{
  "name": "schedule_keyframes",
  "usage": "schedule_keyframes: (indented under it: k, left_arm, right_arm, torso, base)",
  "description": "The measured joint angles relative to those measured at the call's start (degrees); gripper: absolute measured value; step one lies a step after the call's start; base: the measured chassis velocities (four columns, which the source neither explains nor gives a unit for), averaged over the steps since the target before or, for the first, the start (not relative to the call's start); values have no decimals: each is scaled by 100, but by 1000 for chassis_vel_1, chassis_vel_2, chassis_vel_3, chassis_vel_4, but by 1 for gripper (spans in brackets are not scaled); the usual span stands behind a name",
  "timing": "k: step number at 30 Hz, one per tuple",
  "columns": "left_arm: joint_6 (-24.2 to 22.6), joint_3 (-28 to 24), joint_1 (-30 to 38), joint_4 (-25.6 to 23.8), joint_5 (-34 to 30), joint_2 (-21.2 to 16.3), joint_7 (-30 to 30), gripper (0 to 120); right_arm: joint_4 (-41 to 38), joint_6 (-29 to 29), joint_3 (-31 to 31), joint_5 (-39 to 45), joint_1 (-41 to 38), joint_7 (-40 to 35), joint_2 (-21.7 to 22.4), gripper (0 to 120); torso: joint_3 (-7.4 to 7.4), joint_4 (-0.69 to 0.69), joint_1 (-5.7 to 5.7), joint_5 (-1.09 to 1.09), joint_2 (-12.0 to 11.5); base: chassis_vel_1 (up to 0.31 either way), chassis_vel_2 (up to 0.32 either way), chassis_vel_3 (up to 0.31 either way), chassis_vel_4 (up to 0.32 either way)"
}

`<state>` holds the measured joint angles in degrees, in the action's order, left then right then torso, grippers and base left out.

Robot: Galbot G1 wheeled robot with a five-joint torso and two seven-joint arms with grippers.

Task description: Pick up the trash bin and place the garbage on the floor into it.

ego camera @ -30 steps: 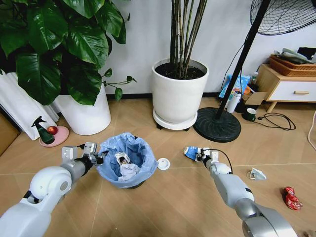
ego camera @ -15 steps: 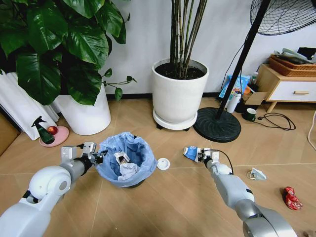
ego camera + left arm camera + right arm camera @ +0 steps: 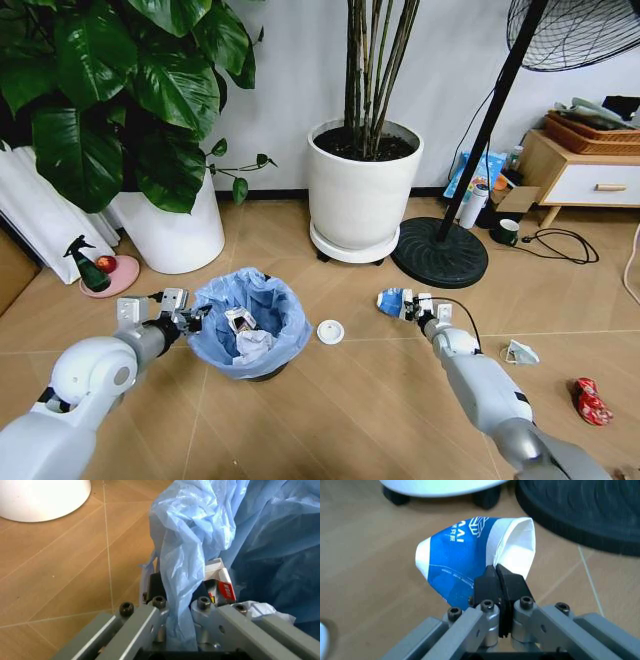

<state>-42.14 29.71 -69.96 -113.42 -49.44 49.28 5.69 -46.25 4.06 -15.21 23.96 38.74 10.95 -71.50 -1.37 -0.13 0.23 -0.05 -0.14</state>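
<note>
The right end effector [image 3: 411, 304] is clamped on a blue paper cup, the left end effector [image 3: 190, 320] on the trash bin [image 3: 250, 322] rim.

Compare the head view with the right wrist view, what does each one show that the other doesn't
Head view alone: the trash bin with the left hand clamped on its blue liner, a white lid on the floor, and a red can far right. Right wrist view alone: the hand's fingers pinching the cup's edge, and its printed lettering. Both share: the right hand shut on the blue paper cup, plus the fan base.
</note>
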Motion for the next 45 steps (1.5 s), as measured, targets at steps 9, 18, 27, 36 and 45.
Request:
schedule_keyframes:
  k: [9,18,27,36,45]
  left_arm:
    - [0,9,-3,31,6,20,-7,0]
    - [0,20,-2,77,12,59,-16,0]
    - [0,25,32,126,17,92,-26,0]
    - [0,-13,66,154,17,133,-26,0]
    - [0,-24,106,165,17,141,-26,0]
  right_arm:
    - [-1354,353,362,669,214,87,558,0]
    - [-3243,968,919,1598,129,99,1076,0]
    - [-4473,1390,1580,2411,-394,6,1105,0]
    - [-5566,1669,2414,2872,-813,121,1161,0]
    - [-6000,1746,2980,2882,-886,169,1230,0]
  torso:
    - [0,0,0,1,0]
    - [0,0,0,2,0]
    - [0,1,0,1,0]
    - [0,1,0,-1,0]
    - [0,-1,0,0,0]
  base:
    - [0,0,0,0]
    - [0,0,0,0]
    - [0,0,0,0]
    - [0,0,0,0]
    - [0,0,0,0]
